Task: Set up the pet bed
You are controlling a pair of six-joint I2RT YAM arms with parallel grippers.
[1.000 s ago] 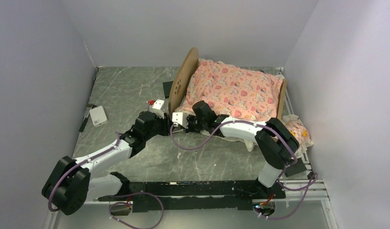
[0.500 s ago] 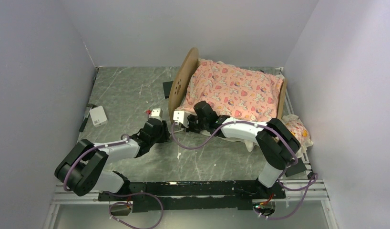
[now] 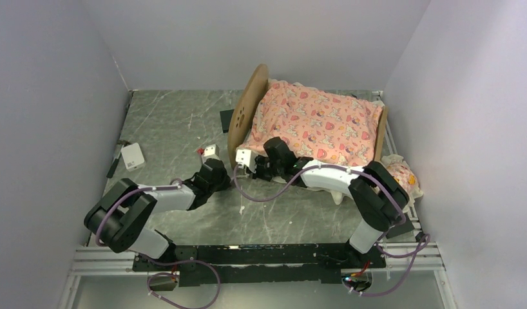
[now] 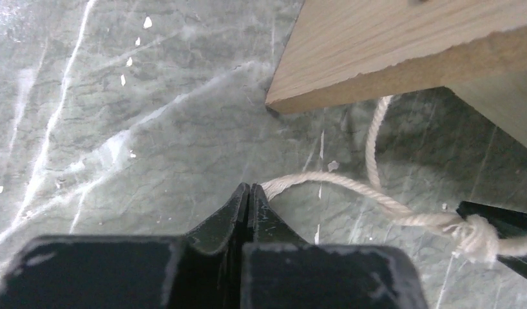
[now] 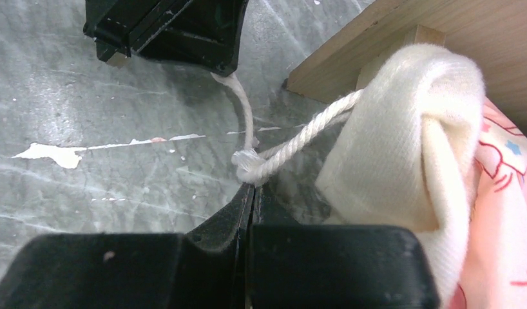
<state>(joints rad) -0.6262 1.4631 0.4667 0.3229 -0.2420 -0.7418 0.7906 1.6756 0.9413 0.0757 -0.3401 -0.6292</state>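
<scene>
The bench carries the pet bed at its back right, with a pink mattress on it. Just off the frame's near corner, the left gripper is shut at the end of a white cord. The right gripper, jaws together, meets the knot.

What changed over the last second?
The left gripper came down and closed at the loose end of the white cord, its arm folding toward its base. The right gripper, shut at the cord's knot, the bed and the pink mattress stayed put.
</scene>
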